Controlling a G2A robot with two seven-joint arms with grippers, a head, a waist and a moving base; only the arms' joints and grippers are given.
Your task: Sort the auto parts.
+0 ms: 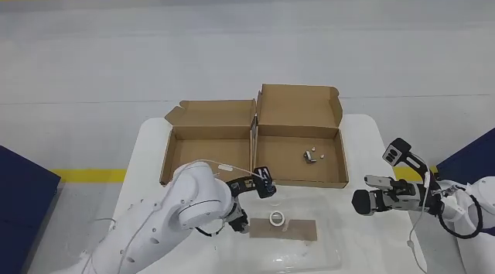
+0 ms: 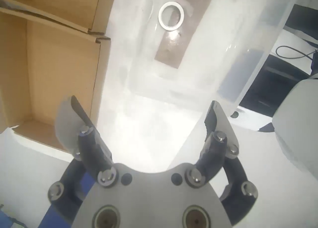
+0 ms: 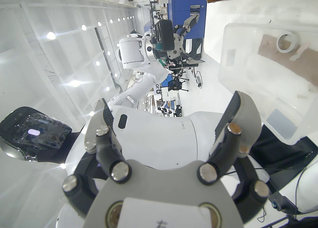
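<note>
From where I stand, the left gripper (image 2: 144, 111) hangs with its jaws spread wide and nothing between them, over the near-left end of a clear plastic tray (image 2: 251, 75). In the top view that gripper (image 1: 251, 200) sits just left of the frame's centre, low down. Ahead of it a white ring (image 2: 171, 16) lies flat in the tray on a brown sheet (image 2: 169, 52), apart from the fingers (image 2: 213, 114). In the top view the ring (image 1: 277, 218) is low in the middle of the frame, near the sheet's (image 1: 298, 230) left end. The right gripper (image 3: 171, 105) is released as well, holding nothing. In the top view it (image 1: 357, 201) hovers at the lower right, beside the tray (image 1: 332, 255) and pointing towards it. Its wrist view catches the ring (image 3: 285, 41) in the tray (image 3: 223, 40), and the left gripper (image 3: 196, 40) farther off. Beyond the tray, in the middle of the top view, two open cardboard boxes stand side by side on the white table (image 1: 363, 135). The left box (image 1: 209, 154) looks bare inside. The right box (image 1: 302, 162) holds a few small parts just right of its centre; I cannot tell their shapes.
</note>
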